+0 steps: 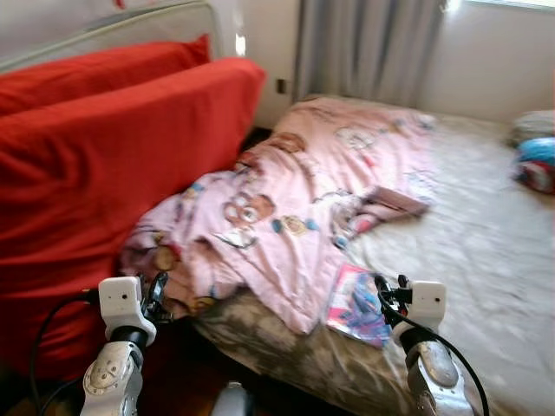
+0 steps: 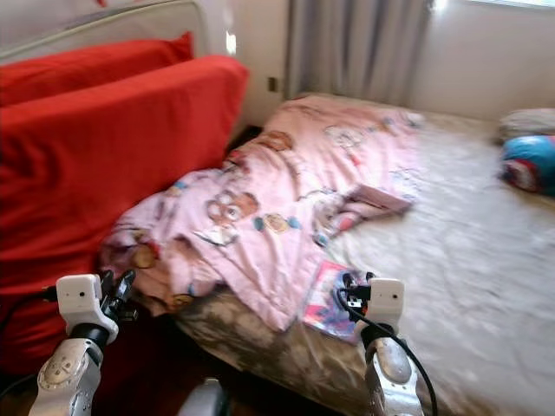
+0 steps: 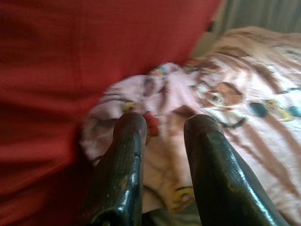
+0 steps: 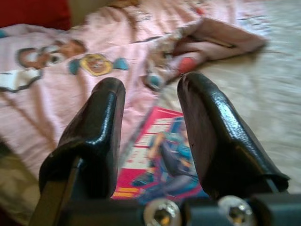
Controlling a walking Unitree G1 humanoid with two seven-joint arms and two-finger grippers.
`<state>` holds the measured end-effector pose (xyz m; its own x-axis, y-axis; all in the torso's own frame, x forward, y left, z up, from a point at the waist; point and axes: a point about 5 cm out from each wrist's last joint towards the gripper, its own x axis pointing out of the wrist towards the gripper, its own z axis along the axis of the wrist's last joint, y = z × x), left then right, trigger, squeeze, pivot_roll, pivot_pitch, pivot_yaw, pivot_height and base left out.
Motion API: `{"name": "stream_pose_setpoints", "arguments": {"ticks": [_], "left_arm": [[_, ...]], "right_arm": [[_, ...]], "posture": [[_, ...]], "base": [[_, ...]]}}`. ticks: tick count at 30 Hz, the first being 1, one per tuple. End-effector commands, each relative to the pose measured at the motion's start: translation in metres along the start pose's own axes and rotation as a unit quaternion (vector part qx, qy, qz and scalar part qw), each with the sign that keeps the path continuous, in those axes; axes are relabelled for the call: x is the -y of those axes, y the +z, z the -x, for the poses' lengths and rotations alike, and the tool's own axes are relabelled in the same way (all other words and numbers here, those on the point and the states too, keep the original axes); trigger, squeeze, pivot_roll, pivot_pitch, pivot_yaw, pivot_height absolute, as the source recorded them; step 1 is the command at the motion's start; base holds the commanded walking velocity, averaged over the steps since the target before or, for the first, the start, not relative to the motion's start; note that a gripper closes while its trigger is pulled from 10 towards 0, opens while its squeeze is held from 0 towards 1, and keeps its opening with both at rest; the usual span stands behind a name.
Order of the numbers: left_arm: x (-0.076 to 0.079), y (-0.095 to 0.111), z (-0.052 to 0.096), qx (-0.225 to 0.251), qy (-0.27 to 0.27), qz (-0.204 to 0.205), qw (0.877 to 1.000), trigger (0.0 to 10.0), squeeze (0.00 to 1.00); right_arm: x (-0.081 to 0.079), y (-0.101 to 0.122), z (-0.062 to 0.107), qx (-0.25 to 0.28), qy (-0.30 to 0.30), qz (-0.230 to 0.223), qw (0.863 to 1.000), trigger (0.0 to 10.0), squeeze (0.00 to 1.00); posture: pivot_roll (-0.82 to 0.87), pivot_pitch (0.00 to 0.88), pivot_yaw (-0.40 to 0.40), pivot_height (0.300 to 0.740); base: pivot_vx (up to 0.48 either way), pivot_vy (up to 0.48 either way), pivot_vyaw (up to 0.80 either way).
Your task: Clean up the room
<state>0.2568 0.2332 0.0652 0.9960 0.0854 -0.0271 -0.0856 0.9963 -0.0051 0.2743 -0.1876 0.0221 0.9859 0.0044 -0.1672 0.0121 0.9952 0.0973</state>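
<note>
Crumpled pink bear-print blanket point(image 1: 299, 191) across the beige mattress point(image 1: 486, 260) — beside the big red cushion point(image 1: 104, 165). Flat pink-and-blue picture book point(image 1: 357, 305) at the blanket's edge. Left gripper point(image 3: 162, 125) and right gripper point(image 4: 150, 89) — both open, empty, near the bed.

Two silver arms with rounded, jointed shells; each ends in a white, boxy wrist block; a black cable loops from each block down along the forearm; the left tool point(image 3: 162, 125) has two long, glossy black fingers with a fine ribbed grain; the right tool point(image 4: 150, 94) has thicker black, leathery-textured fingers; two silver screws sit at its base.
</note>
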Motion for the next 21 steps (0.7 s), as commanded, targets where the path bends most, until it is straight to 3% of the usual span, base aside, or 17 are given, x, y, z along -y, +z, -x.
{"name": "stream_pose_setpoints", "arguments": {"ticks": [1,18,21], "left_arm": [[0.0046,0.0012,-0.0025,0.000,-0.013,0.001,1.000,10.0,0.00],[0.0082,0.0001,-0.0036,-0.007,-0.024,0.013,1.000,10.0,0.00],[0.0089,0.0008,-0.0044,-0.006,-0.026,0.014,1.000,10.0,0.00]], "right_arm": [[0.0040,-0.0008,0.0015,-0.001,-0.012,-0.007,1.000,10.0,0.00],[0.0035,-0.0019,0.0021,-0.002,-0.013,-0.015,1.000,10.0,0.00],[0.0032,-0.0024,0.0022,-0.003,-0.012,-0.014,1.000,10.0,0.00]], "posture": [[0.06,0.000,-0.033,0.646],[0.05,0.000,-0.024,0.646],[0.05,0.000,-0.022,0.646]], "base": [[0.000,0.000,0.00],[0.000,0.000,0.00],[0.251,0.000,0.00]]}}
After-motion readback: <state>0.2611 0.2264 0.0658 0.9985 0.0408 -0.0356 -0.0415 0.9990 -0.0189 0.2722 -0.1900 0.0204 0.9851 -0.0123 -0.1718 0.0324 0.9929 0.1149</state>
